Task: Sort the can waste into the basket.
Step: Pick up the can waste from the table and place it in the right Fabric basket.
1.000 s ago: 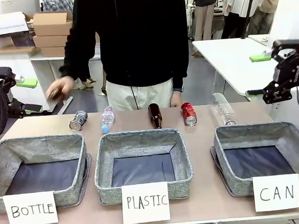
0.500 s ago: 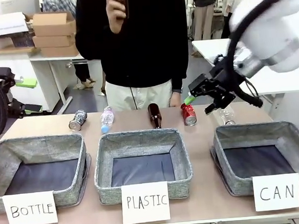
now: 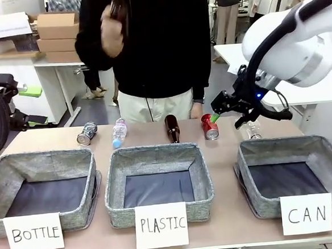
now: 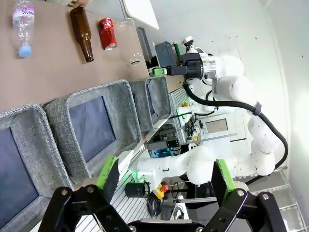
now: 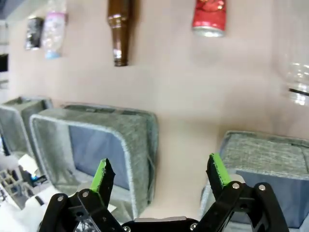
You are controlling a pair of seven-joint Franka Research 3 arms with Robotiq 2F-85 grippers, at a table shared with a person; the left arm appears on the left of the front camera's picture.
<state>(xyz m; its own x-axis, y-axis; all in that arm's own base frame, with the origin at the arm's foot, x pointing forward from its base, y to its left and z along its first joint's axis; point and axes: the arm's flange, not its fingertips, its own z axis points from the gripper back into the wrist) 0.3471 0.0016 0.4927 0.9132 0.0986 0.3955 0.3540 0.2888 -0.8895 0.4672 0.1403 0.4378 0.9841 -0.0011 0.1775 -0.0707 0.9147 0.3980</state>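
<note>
Along the far side of the table lie a shiny red can and, far to the left, a dark can. The grey basket signed "CAN" stands at the front right with nothing in it. My right gripper hovers open just right of the red can, above the table, holding nothing. At the table's left edge my left gripper hangs open, well away from both cans.
Between the cans lie a clear bottle with a blue cap and a brown glass bottle; another clear bottle lies behind the CAN basket. Baskets signed "PLASTIC" and "BOTTLE" stand in front. A person's raised hand holds something dark.
My right arm has swung in from the right edge to a spot beside the red can. The person's hand has risen from about hip height to chest height. The left arm is still.
</note>
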